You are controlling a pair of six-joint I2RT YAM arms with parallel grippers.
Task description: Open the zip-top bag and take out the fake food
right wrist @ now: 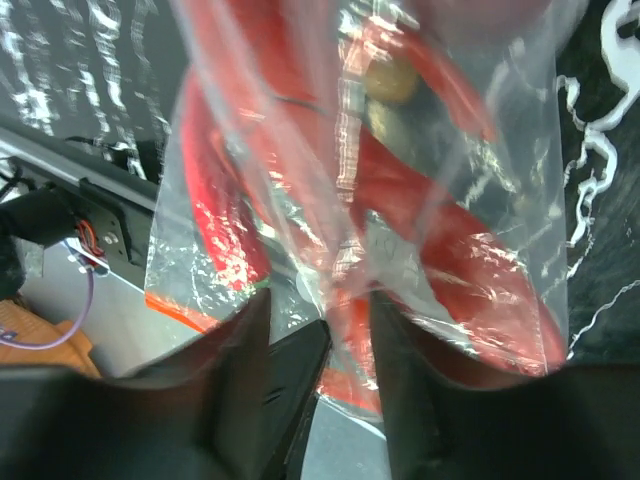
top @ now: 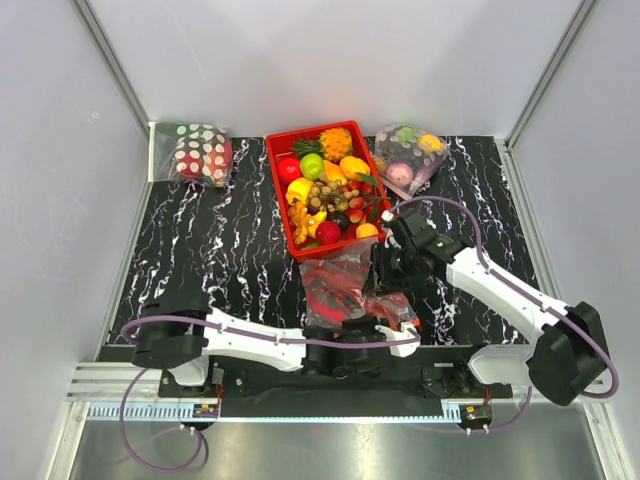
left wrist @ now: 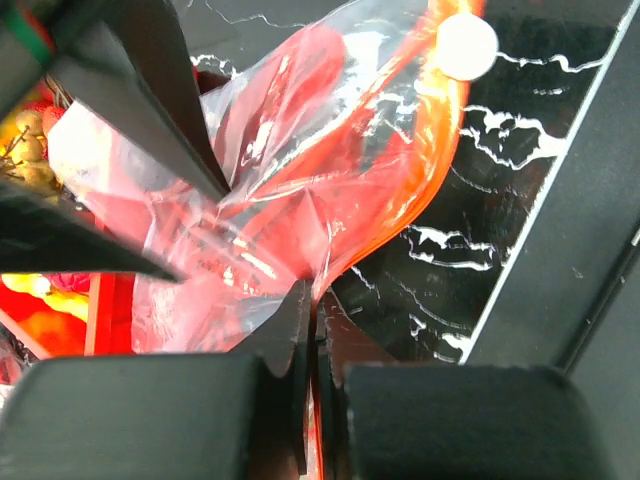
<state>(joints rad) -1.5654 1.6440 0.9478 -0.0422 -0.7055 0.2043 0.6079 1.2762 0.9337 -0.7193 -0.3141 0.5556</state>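
Bag: a clear crinkly bag near the front middle of the counter, just in front of the red tray. Its far edge is touching or almost touching the tray.
Zip strip: an orange-red strip along one edge of the bag. In the left wrist view it runs in a curve down to the left fingers. I cannot tell whether it is sealed or parted.
Food: red pieces are all inside the bag. In the right wrist view a long red chili and a small brown ball show through the film, among other red parts.
Left fingers: these are pressed together with the bag's edge pinched between them. A thin line of orange strip shows in the seam.
Right fingers: these are at the right side of the bag, on the side nearer to the tray. They stand a little apart, with folded film and red pieces between them. I cannot tell if they press on the film.
Tray: it is full of yellow, green, orange and red fruits and sits in the middle at the far side of the counter.
Dotted bag: a red bag with white dots in the far left corner, well apart from the arms.
Fruit bag: a clear bag of pastel round fruits just right of the tray.
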